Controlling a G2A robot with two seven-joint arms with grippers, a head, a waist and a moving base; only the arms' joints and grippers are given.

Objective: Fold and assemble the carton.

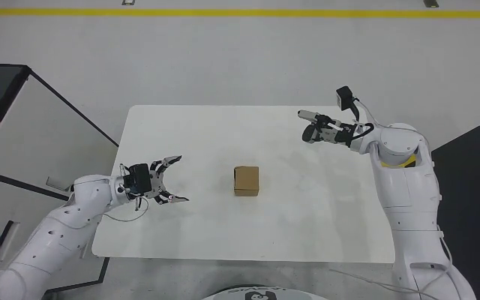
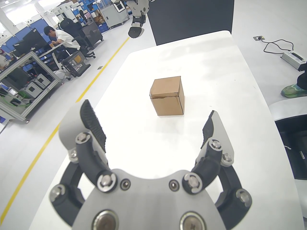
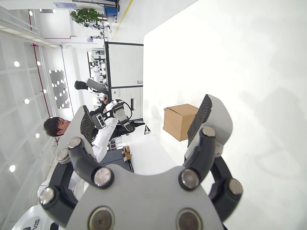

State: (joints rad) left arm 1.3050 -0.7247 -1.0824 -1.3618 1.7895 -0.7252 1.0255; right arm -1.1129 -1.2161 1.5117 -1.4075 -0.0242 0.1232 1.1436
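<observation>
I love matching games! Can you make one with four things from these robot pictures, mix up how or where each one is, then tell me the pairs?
1 carton
2 table
3 left gripper
4 right gripper

A white
B fingers open, near the table's left edge
C brown, closed, mid-table
D fingers open, above the table's far right part

Pairs: 1-C, 2-A, 3-B, 4-D

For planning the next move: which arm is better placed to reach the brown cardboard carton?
Probably the left. The left pincer is open and aimed straight at the small brown cardboard carton on the white table. The right pincer is open, but farther off, toward the table's far edge.
</observation>
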